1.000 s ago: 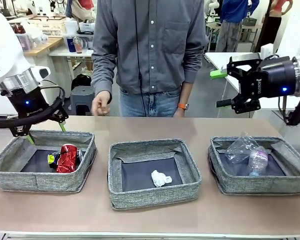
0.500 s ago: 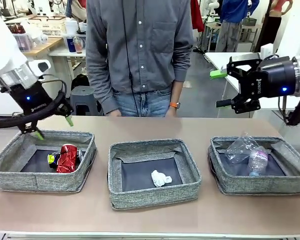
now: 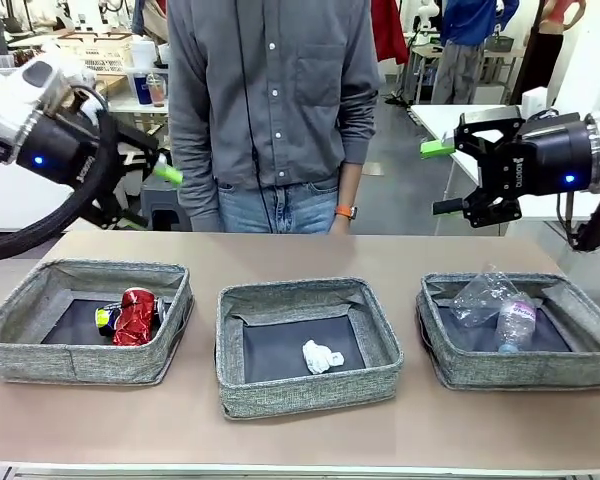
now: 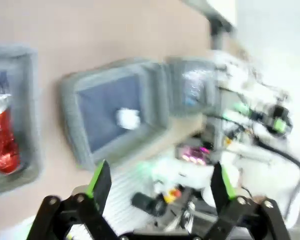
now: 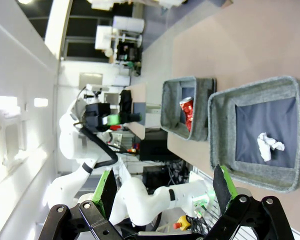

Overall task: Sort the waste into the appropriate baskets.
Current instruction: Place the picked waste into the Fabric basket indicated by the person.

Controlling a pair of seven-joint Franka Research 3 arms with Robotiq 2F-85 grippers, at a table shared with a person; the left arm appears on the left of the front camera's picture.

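Three grey baskets stand in a row. The left basket (image 3: 80, 362) holds a crushed red can (image 3: 135, 315) with a darker can (image 3: 105, 318) beside it. A crumpled white tissue (image 3: 322, 356) lies in the middle basket (image 3: 310, 392). In the right basket (image 3: 520, 370) lie clear crumpled plastic and a clear bottle (image 3: 515, 320). My left gripper (image 3: 150, 195) hangs open and empty, high above the left basket's far edge. Up over the right basket, my right gripper (image 3: 440, 178) is open and empty too. The blurred left wrist view shows the left gripper (image 4: 160, 182), red can (image 4: 2, 140) and tissue (image 4: 127, 118). In the right wrist view the tissue lies to the right of the right gripper's fingers.
A person in a grey shirt (image 3: 275, 100) stands at the table's far edge behind the middle basket, arms down. Bare table (image 3: 300, 250) runs between the baskets and the far edge, and a strip lies in front of them.
My left gripper has lifted from the left basket's back rim and swung upward to the right. The person has shifted slightly left and lowered a hand. The right arm has not moved.
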